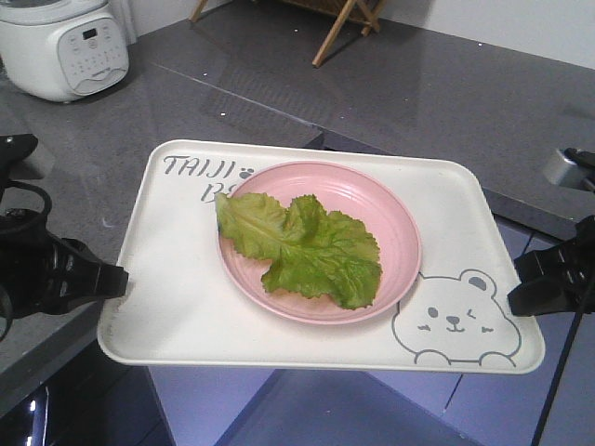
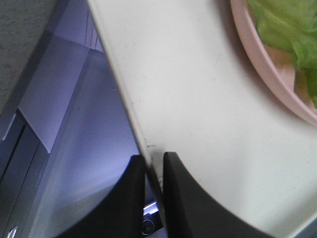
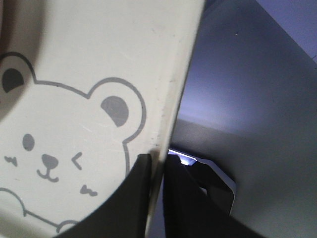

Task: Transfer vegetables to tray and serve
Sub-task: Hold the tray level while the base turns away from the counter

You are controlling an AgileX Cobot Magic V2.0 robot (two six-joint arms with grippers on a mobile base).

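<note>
Jaws clenched on the tray [image 1: 186, 307] rims, left gripper [image 2: 154, 158] and right gripper [image 3: 157, 161] could tip plate [image 1: 395, 223] and lettuce [image 1: 307, 246] off by lifting unevenly.

Your front view looks forward and down from the near side, taking in the whole tray [image 1: 186, 307] and the table [image 1: 372, 84] beyond. Each wrist view sits very close behind its tool: the left tool [image 2: 153, 161] at the tray's left rim, the right tool [image 3: 157, 163] at the right rim by the bear drawing [image 3: 49, 161]. All three share the tray.
</note>
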